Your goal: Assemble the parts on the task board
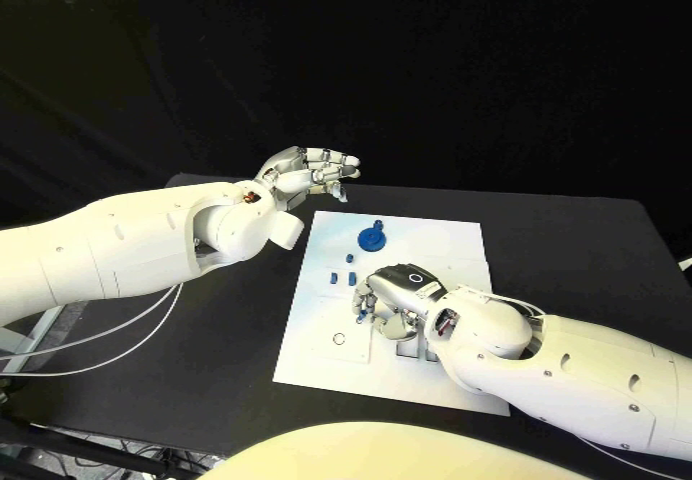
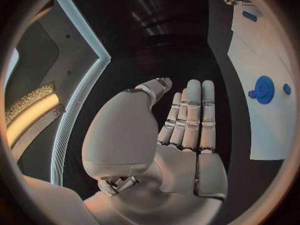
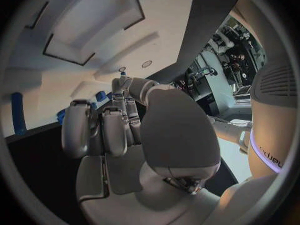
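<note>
The task board [image 1: 433, 240] lies in the middle of the black bench [image 1: 577, 240], and I'll place everything from it. On its far half sits a blue gear [image 1: 372, 238], and just nearer than that a few small blue parts [image 1: 343, 274] lie loose on the white surface. Nearer still, toward the board's near left corner, I see a round socket [image 1: 340, 341].

My right hand [image 1: 398, 298] is down over the middle of the board, fingers curled toward the surface right beside those small parts. It seems to have one pinched; a bit of blue shows between the fingertips in the head view, and at the fingertips in the right wrist view too.

My left hand [image 1: 306, 170] hovers off the board's far left corner, above the bench, fingers lightly curled and side by side, holding nothing.

My read is that I'm picking or seating a small part. To do it well I'd keep the wrist low, confirm the pinch before lifting, and line the piece square over its hole before pressing.

I can read no markings on the board or parts.
</note>
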Controlling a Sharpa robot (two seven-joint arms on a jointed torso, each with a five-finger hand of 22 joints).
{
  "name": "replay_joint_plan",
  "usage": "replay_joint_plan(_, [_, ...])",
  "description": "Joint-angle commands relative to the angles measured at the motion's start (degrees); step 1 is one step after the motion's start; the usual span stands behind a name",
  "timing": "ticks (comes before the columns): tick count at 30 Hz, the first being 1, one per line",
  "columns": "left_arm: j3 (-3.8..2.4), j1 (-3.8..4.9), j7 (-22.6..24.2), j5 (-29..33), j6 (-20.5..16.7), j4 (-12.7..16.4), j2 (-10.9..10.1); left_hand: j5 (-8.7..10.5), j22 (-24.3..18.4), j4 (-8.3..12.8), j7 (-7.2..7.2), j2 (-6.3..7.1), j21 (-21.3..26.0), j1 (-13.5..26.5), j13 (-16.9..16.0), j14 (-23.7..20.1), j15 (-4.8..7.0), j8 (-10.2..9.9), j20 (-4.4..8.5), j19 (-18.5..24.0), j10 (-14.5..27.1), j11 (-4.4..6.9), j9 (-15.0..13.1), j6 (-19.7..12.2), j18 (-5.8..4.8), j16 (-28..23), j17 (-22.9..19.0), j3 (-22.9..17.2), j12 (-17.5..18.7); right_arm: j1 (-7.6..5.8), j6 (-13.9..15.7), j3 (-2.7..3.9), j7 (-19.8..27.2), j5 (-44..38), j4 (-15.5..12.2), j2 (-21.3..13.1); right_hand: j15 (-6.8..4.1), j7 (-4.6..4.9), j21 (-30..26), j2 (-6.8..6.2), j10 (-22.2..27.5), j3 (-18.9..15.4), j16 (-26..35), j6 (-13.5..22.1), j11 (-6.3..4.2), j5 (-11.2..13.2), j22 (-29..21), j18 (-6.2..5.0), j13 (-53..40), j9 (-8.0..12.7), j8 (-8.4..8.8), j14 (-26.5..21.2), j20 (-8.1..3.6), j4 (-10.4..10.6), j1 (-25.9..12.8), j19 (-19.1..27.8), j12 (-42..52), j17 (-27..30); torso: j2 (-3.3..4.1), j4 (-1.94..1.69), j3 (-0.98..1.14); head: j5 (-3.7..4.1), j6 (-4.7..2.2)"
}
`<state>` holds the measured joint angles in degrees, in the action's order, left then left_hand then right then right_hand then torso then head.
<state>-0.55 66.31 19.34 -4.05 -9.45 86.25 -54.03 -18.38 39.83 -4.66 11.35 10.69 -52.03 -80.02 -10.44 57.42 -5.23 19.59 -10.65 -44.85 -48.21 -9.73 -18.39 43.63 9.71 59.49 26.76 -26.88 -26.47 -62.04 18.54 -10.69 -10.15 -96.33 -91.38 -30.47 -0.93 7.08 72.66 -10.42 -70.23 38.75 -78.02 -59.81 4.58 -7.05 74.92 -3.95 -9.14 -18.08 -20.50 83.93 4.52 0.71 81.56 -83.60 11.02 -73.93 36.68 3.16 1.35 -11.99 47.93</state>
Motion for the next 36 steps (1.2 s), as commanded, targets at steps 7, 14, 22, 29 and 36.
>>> replay_joint_plan(7, [-0.04,0.05,0.33,0.15,1.2,0.06,0.07,0.0,-0.1,-0.25,2.27,-0.03,0.26,0.24,-0.07,-0.43,0.07,0.22,-0.1,-0.27,0.46,0.08,-0.08,-0.37,0.81,0.32,-0.06,0.01,-0.27,0.16,-1.28,-0.06,0.01,-0.95,0.53,0.38,-0.43,0.19,-0.21,0.39,-1.47,0.03,0.25,-0.4,-1.49,-0.06,10.79,0.69,-0.09,-0.1,-0.22,2.67,-0.08,-0.46,-0.14,-0.39,0.1,0.08,0.02,-0.01,-0.03,0.02,0.12])
replay_joint_plan(14, [-0.04,0.06,0.26,0.14,1.21,0.04,0.05,0.0,-0.1,-0.25,2.27,-0.03,0.26,0.24,-0.07,-0.43,0.07,0.22,-0.1,-0.27,0.46,0.08,-0.08,-0.37,0.81,0.32,-0.06,0.01,-0.27,0.29,-1.67,-0.16,-0.03,-0.99,0.97,0.63,-0.43,0.19,-0.21,0.39,-1.47,0.03,0.25,-0.4,-1.49,-0.06,10.79,0.69,-0.09,-0.1,-0.22,2.67,-0.08,-0.46,-0.14,-0.39,0.1,0.08,0.06,-0.03,-0.01,-0.03,0.28])
replay_joint_plan(22, [-0.04,0.06,0.21,0.14,1.19,0.05,0.03,0.0,-0.18,-0.31,2.28,-0.03,0.37,0.23,-0.07,-0.48,0.05,0.31,-0.1,-0.31,0.55,0.07,-0.08,-0.43,0.81,0.34,-0.07,0.02,-0.36,0.32,-2.16,-0.21,-0.13,-1.09,1.24,0.8,-0.42,0.21,-0.38,0.42,-1.48,0.09,0.23,-0.36,-1.48,-0.11,10.74,0.65,-0.12,-0.13,-0.2,2.67,-0.07,-0.58,-0.25,-0.32,0.01,0.08,0.02,0.01,-0.03,-0.12,0.52])
replay_joint_plan(29, [-0.04,0.06,0.15,0.14,1.2,0.05,0.02,0.0,-0.18,-0.31,2.28,-0.03,0.37,0.23,-0.07,-0.48,0.05,0.31,-0.1,-0.31,0.55,0.07,-0.08,-0.43,0.81,0.34,-0.07,0.02,-0.36,0.4,-2.57,-0.27,-0.21,-1.11,1.37,1.08,-0.42,0.22,-0.25,0.43,-1.48,0.1,0.22,-0.35,-1.47,-0.15,10.77,0.67,-0.13,-0.14,-0.19,2.67,-0.06,-0.63,-0.28,-0.36,-0.02,0.07,0.01,-0.01,-0.02,-0.19,0.63])
replay_joint_plan(36, [-0.04,0.06,0.08,0.14,1.25,0.08,0.02,0.0,-0.18,-0.31,2.28,-0.03,0.37,0.23,-0.07,-0.48,0.05,0.31,-0.1,-0.31,0.55,0.07,-0.08,-0.43,0.81,0.34,-0.07,0.02,-0.36,0.45,-3.75,-0.4,-0.36,-1.02,1.92,1.62,-0.19,0.47,-0.84,0.58,-1.12,-0.07,0.29,0.09,-1.23,-0.43,10.59,0.57,-0.19,-0.33,0.0,2.63,0.09,-0.73,-1.62,-0.09,-0.69,0.25,0.04,-0.03,-0.05,-0.21,0.7])
